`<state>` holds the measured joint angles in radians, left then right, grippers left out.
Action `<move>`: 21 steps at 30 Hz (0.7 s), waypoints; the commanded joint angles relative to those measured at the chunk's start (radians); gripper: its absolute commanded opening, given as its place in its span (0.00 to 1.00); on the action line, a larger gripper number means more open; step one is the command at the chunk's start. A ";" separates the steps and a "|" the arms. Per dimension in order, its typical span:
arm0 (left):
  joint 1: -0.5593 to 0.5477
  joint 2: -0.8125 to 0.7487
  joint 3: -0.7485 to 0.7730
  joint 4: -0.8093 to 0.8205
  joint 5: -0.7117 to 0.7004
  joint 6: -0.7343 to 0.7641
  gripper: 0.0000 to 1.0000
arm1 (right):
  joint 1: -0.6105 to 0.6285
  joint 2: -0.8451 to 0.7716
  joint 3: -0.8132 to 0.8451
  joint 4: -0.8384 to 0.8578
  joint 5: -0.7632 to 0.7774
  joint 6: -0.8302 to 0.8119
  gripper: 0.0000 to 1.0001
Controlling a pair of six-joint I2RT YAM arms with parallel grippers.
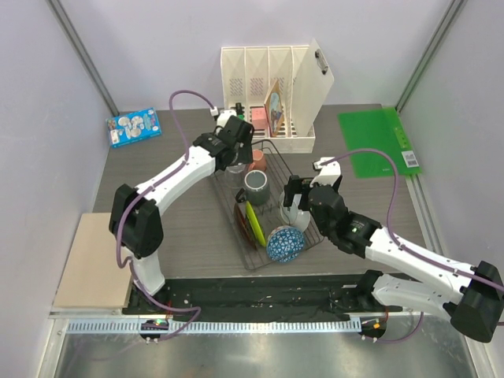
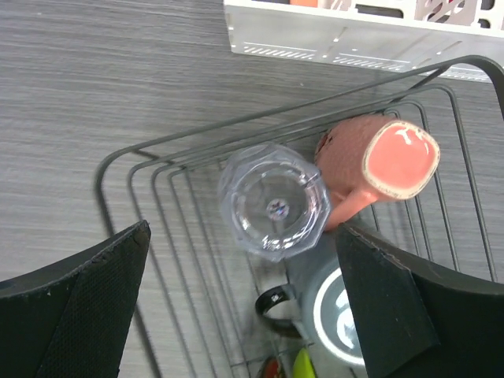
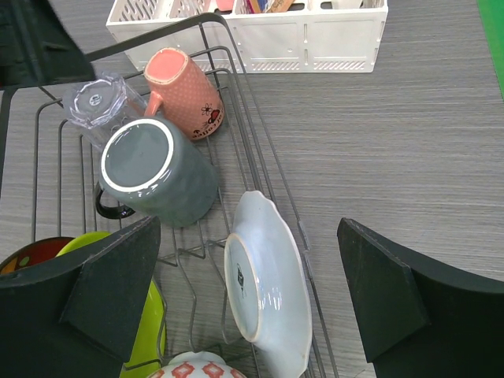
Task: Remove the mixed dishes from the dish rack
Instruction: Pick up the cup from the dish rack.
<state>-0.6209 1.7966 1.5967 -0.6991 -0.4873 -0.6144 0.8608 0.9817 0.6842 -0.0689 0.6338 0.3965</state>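
The dark wire dish rack (image 1: 250, 264) sits mid-table. It holds a clear glass (image 2: 274, 201), a pink mug (image 1: 257, 161) upside down, a dark grey mug (image 1: 257, 186), a lime-green plate (image 1: 252, 222), a red floral plate edge (image 3: 24, 256), a white plate (image 3: 268, 283) standing on edge, and a blue patterned bowl (image 1: 285, 242). My left gripper (image 2: 244, 315) is open and empty above the glass at the rack's far end. My right gripper (image 3: 252, 307) is open and empty, its jaws either side of the white plate, above it.
A cream slotted file holder (image 1: 272, 87) stands just behind the rack. A green folder (image 1: 378, 142) lies at the right, a blue packet (image 1: 134, 128) at the far left, a tan board (image 1: 94, 260) at the near left edge.
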 commanded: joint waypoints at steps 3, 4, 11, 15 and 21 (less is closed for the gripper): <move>0.013 0.066 0.031 0.101 0.033 -0.002 1.00 | 0.001 -0.014 0.015 0.018 0.012 -0.013 1.00; 0.018 0.078 0.035 0.104 0.041 -0.007 1.00 | 0.001 -0.012 0.014 0.024 0.012 -0.012 1.00; 0.039 0.175 0.101 0.079 0.056 -0.033 1.00 | 0.001 0.011 0.012 0.035 -0.010 0.002 1.00; 0.047 0.208 0.120 0.066 0.058 -0.033 1.00 | 0.001 0.021 0.009 0.044 -0.003 0.001 1.00; 0.055 0.227 0.120 0.044 0.069 -0.002 0.72 | 0.000 0.034 0.003 0.047 0.007 0.004 1.00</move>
<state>-0.5735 2.0186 1.6772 -0.6456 -0.4274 -0.6308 0.8608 1.0149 0.6842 -0.0673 0.6258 0.3958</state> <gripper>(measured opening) 0.819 0.996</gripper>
